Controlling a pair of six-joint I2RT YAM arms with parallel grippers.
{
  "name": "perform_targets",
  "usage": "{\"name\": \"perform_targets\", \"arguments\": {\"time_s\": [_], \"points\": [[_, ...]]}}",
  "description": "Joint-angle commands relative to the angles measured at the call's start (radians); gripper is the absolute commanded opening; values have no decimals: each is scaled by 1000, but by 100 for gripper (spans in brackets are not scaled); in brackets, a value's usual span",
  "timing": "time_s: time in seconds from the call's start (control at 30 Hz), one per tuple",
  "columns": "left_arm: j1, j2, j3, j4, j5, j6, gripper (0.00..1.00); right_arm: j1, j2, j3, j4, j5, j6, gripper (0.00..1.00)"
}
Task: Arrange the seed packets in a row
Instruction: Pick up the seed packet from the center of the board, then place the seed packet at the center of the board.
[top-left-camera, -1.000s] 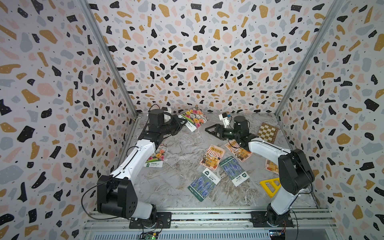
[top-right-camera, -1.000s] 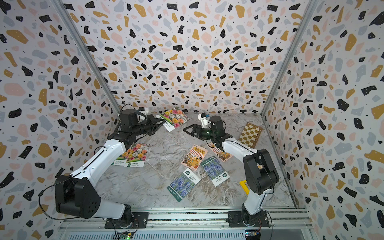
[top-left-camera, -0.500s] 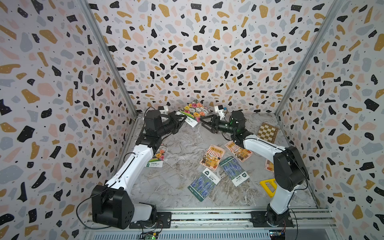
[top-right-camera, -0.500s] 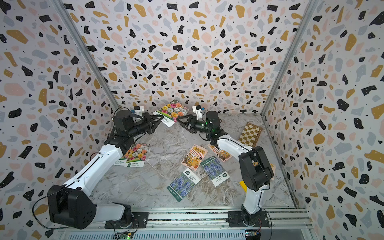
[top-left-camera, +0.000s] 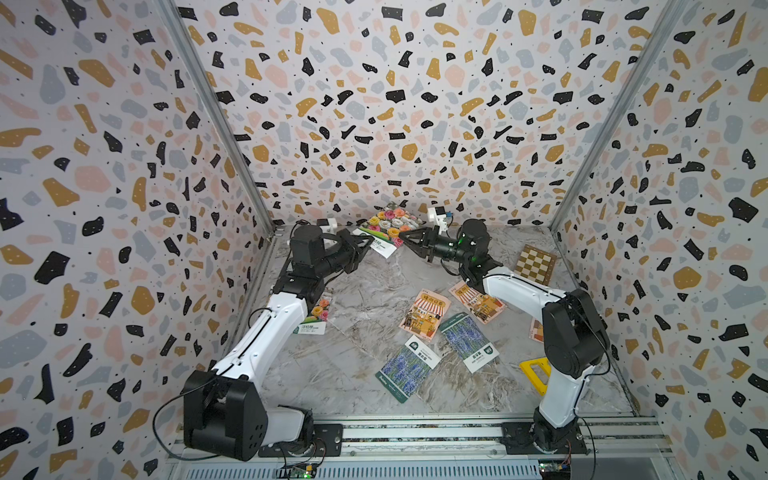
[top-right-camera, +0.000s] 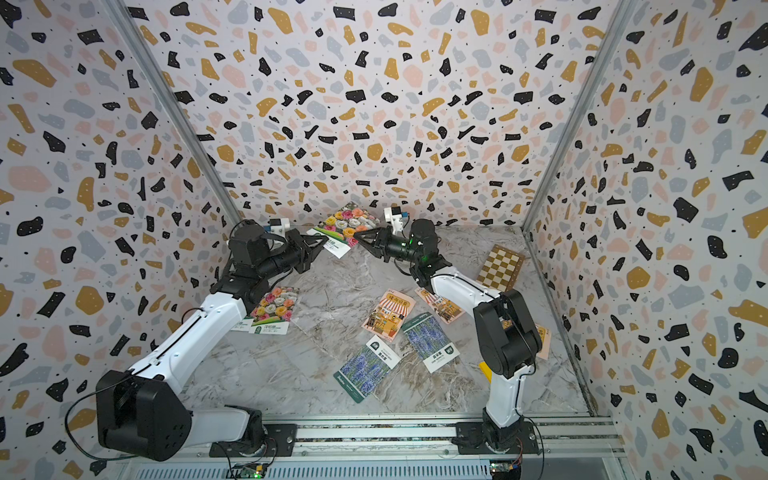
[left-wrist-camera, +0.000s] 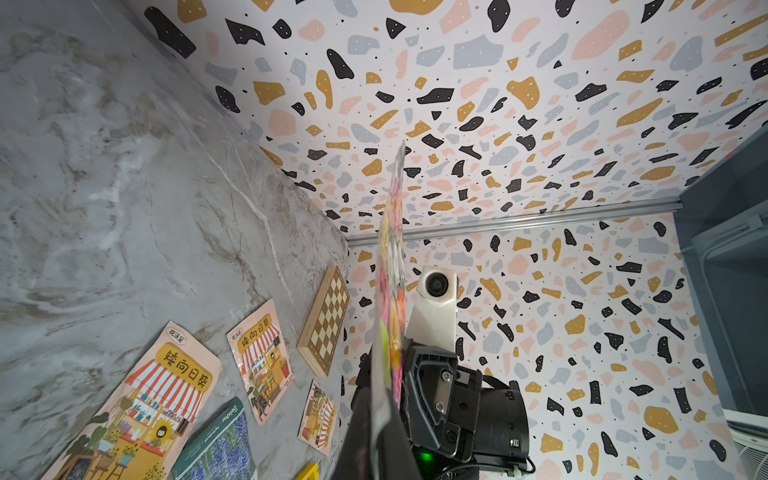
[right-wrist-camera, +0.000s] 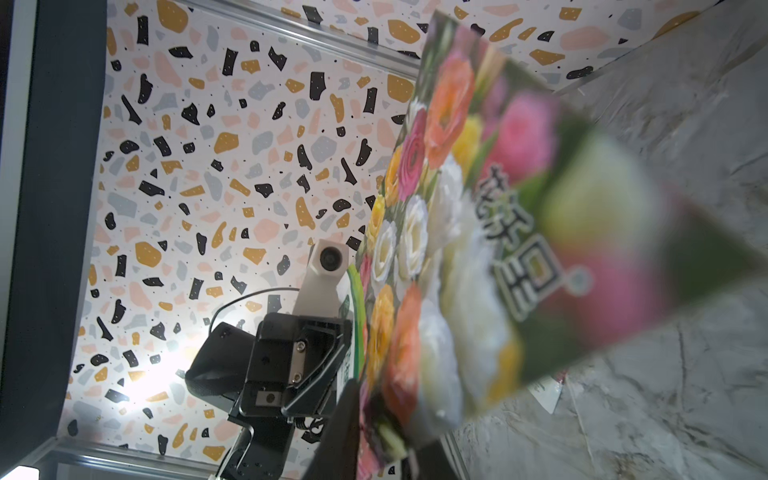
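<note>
– Pink, orange and white blooms on that flower packet (top-left-camera: 388, 226). Where is it?
– Off the table (top-left-camera: 365, 291), lifted at the far middle, close to the back wall (top-left-camera: 395, 124). It is tilted, with its white label end low and to the left.
– Who has it?
– Both. The left gripper (top-left-camera: 365, 244) is pinched tight on the label end. The right gripper (top-left-camera: 404, 240) has its jaws drawn narrow on the packet's right edge. In the left wrist view the flower packet (left-wrist-camera: 390, 291) shows edge-on, with the right gripper's body just behind it.
– So which step is this?
– A hand-over in mid-air, I'd judge, or a two-handed carry. No row exists yet. A second flower packet (top-left-camera: 316, 320) lies at the left, partly under the left arm (top-left-camera: 270, 328). The awning packets (top-left-camera: 424, 316) and lavender packets (top-left-camera: 407, 368) lie scattered at odd angles right of the middle, and one more is half hidden behind the right arm (top-left-camera: 523, 291).
– And the rest?
– The checkerboard (top-left-camera: 536, 264) at the far right and the yellow frame (top-left-camera: 536, 372) at the near right are no part of it.
– What does the next move call for?
– One gripper has to let go before the other pulls, or the thin glossy sheet may bend or slip. Then it wants laying flat on bare marble, squared so the others can line up beside it.
</note>
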Motion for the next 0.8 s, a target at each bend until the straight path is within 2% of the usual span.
{"name": "perform_targets", "arguments": {"time_s": [0.0,0.07,0.1,0.17,0.2,0.27,0.37,0.5,0.57,0.7,0.77], "points": [[-5,-34,-11,26,-8,5,0,5,-2,31,15,3,-12,12],[-4,-39,-7,-6,-12,25,0,5,-5,29,-8,8,-34,6],[-5,-40,-4,-18,-11,39,3,5,-8,30,-28,9,-52,4],[-5,-48,14,-107,-18,101,34,5,-13,32,-93,15,-104,2],[-5,-52,23,-155,-26,138,43,5,-14,29,-120,20,-128,1],[1,-67,54,-307,-68,252,61,5,-18,23,-196,29,-197,0],[35,-88,89,-521,-124,405,79,7,-12,5,-302,40,-302,0],[127,-124,113,-715,-187,623,88,36,24,-6,-434,39,-427,0],[157,-158,116,-783,-266,722,93,65,45,-8,-481,38,-474,0],[186,-203,133,-882,-357,843,99,149,83,2,-542,38,-544,0],[199,-221,133,-908,-381,881,99,196,109,13,-560,36,-569,0]]}}
